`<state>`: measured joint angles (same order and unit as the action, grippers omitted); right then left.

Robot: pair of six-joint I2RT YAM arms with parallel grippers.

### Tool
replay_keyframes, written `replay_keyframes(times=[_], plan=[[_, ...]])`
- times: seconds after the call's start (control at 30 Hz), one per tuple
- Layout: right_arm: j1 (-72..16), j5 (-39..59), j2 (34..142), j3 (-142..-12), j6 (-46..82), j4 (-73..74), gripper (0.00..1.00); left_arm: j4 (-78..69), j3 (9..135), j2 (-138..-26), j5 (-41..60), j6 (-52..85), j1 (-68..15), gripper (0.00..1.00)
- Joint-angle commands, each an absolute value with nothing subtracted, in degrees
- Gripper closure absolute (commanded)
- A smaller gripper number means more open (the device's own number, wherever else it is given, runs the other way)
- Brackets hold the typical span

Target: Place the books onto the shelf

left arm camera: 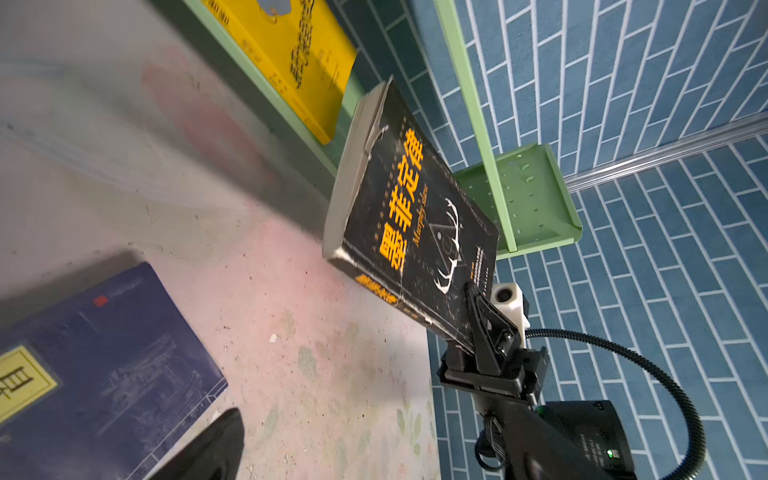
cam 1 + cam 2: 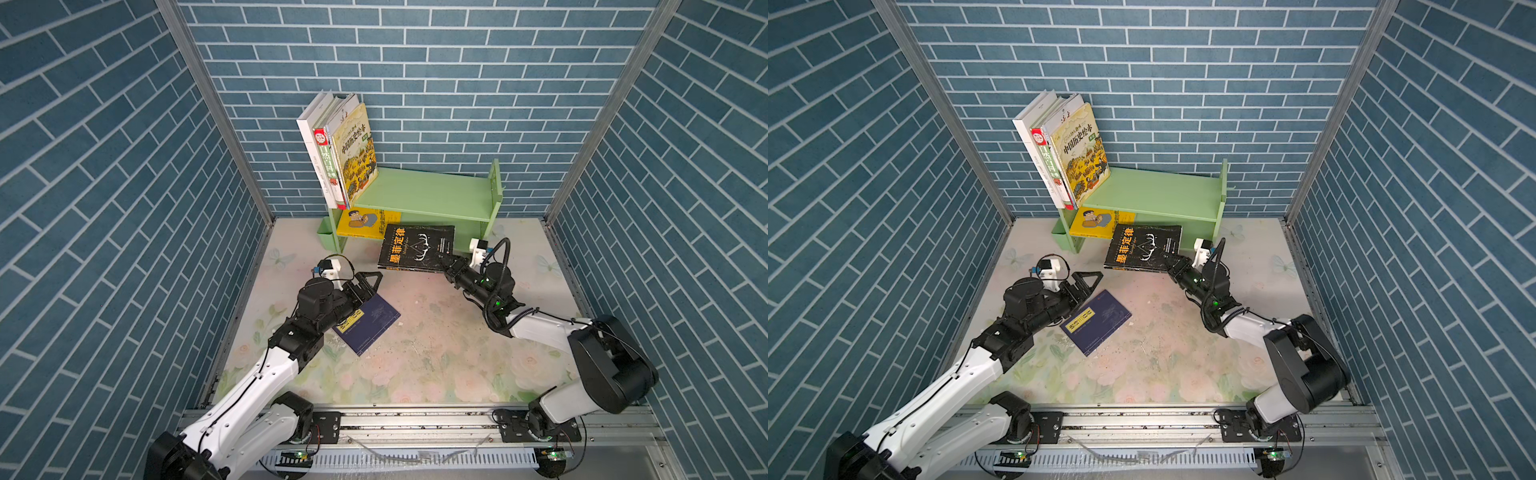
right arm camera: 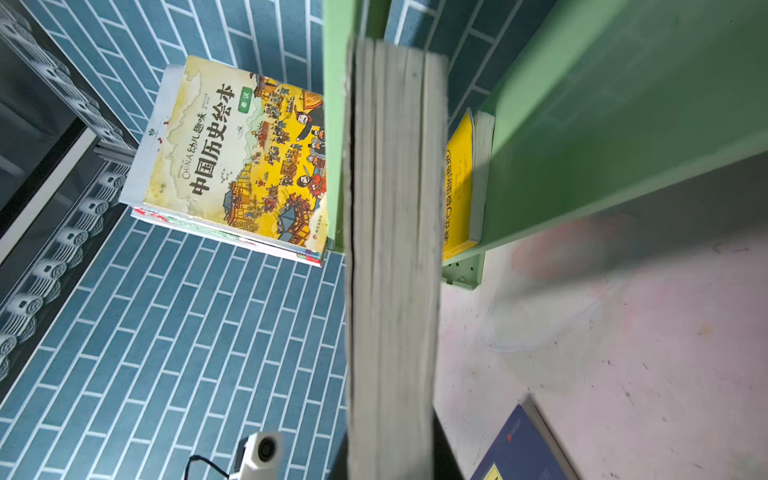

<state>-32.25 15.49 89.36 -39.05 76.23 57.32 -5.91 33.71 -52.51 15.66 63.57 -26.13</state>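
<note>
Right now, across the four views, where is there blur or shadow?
Both top views: sharp, evenly lit. Left wrist view: table beside the shelf smeared, black book crisp. Right wrist view: black book's page edge close and soft; shelf shadow on the table.

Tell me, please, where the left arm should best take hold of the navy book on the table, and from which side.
Probably the edge nearest the open left gripper. The navy book lies flat on the table, cover up, so only its thin edges offer a grip. Come in low from the left, jaws level, one sliding under the edge.
</note>
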Motion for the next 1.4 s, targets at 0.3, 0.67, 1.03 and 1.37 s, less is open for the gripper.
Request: replay_keyframes(times=[0.3,0.67,1.03,1.37], plan=[[-35.12,11.83,94.55,-44.31,83.32,73.81,1.0,-27.27,34.23,-65.97,18.21,70.84,-25.56,0.02],[-36.32,9.41,102.32,-50.89,82.37,74.27,1.0,-42.57,36.27,-76.0,16.88,71.3,-22.46,0.1],[-38.57,8.2,107.82,-50.75,82.6,75.77,1.0,-46.49,36.05,-82.02,21.41,73.38,-16.1,0.16],[-38.5,11.34,115.77,-58.92,72.88,79.9,1.0,-56.49,35.12,-89.52,24.31,74.29,-13.85,0.19]])
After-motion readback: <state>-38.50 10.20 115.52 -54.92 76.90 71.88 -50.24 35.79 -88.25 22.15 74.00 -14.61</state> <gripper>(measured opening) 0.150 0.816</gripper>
